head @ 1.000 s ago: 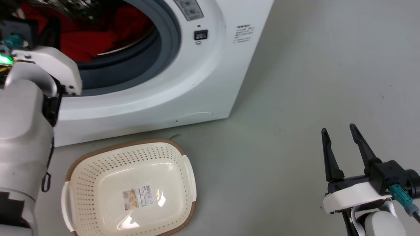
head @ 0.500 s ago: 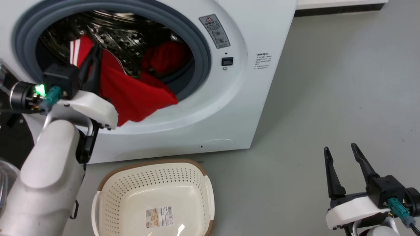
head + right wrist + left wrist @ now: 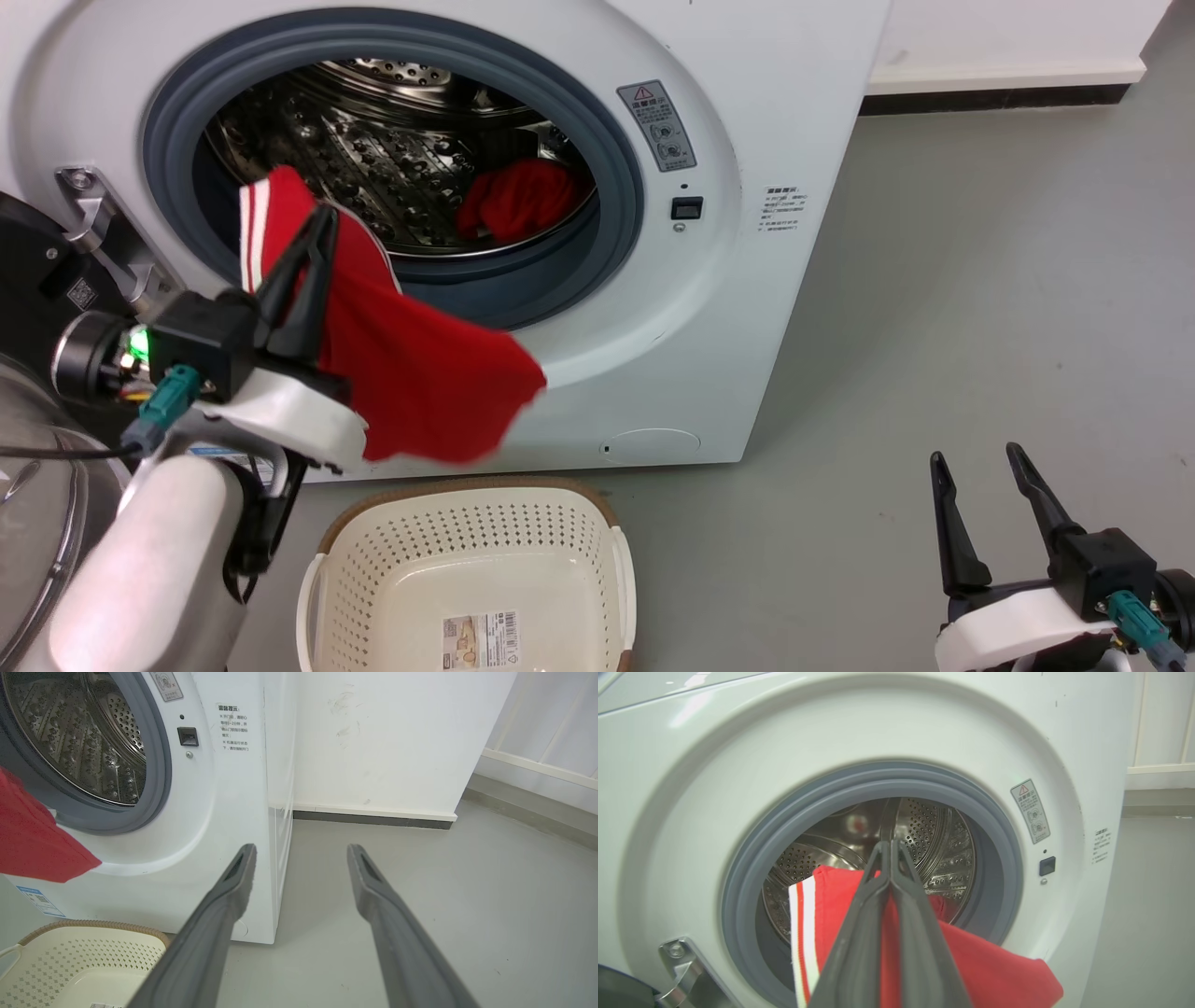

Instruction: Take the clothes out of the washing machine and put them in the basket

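The left gripper [image 3: 324,217] is pressing its fingers together on the striped garment [image 3: 420,373]. The garment is hanging outside the porthole, in front of the washer [image 3: 766,112], and in the head view it is sitting just above the back rim of the basket [image 3: 467,489]. Its white stripes are showing beside the fingers. The other garment [image 3: 518,201] is lying in the drum [image 3: 373,177], to the right.

The basket is sitting on the floor [image 3: 934,280] just before the washer, carrying a barcode label [image 3: 479,639] on its bottom, with print too small to read. The right gripper [image 3: 975,455] is hovering with its fingers apart and empty, well off to the right.

On the washer's face, a warning sticker [image 3: 656,124] is showing a red triangle over two round pictograms. A block of Chinese print [image 3: 233,728] is sitting right of the latch [image 3: 686,207]. A blue-and-white sticker [image 3: 39,900] low down is unreadable.
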`<state>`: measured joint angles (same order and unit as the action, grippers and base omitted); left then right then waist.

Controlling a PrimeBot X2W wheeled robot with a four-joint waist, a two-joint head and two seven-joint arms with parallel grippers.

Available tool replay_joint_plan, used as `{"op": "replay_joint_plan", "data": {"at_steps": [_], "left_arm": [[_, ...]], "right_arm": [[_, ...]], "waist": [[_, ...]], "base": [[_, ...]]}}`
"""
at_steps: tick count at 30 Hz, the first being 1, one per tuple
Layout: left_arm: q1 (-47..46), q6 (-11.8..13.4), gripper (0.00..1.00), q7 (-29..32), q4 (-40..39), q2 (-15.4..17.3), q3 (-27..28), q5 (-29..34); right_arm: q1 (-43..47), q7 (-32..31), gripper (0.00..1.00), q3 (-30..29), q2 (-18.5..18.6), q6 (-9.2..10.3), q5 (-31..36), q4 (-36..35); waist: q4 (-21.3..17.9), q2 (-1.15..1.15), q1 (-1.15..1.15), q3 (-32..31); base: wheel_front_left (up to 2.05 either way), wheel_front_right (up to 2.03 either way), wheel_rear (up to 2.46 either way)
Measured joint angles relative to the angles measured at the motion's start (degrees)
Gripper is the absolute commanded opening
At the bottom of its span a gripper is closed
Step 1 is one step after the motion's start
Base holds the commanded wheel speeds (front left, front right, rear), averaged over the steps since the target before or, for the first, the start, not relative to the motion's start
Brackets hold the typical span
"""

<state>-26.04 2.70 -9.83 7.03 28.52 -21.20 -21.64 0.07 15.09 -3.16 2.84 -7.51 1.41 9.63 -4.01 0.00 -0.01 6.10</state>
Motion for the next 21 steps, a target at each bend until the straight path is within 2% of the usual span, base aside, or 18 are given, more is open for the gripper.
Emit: {"op": "replay_joint_plan", "data": {"at_steps": [5,10,14,21], "left_arm": [[4.6,1.2,0.0,3.5,-5.6,0.7,-0.7,-1.2],[9.3,1.4,0.0,6.0,-5.7,0.8,-2.6,-2.2],[11.2,0.8,0.0,6.6,-2.6,0.2,-4.3,-2.7],[10.5,-1.1,0.0,3.3,8.9,-2.5,-6.4,-2.8]], "right_arm": [[0.0,0.0,1.0,0.0,0.0,0.0,0.0,-0.2],[-0.1,0.0,1.0,-0.1,0.0,0.0,0.0,-0.2],[-0.6,0.0,1.0,0.1,0.0,0.0,0.0,-0.2],[-2.6,0.0,1.0,0.6,0.0,0.0,0.5,-0.8]], "waist": [[0.6,0.0,0.0,0.7],[0.8,0.0,0.0,1.8],[0.7,0.0,0.01,3.2],[-0.3,0.0,0.01,7.2]], "base": [[0.0,0.0,0.0],[0.0,0.0,0.0],[0.0,0.0,0.0],[0.0,0.0,0.0]]}}
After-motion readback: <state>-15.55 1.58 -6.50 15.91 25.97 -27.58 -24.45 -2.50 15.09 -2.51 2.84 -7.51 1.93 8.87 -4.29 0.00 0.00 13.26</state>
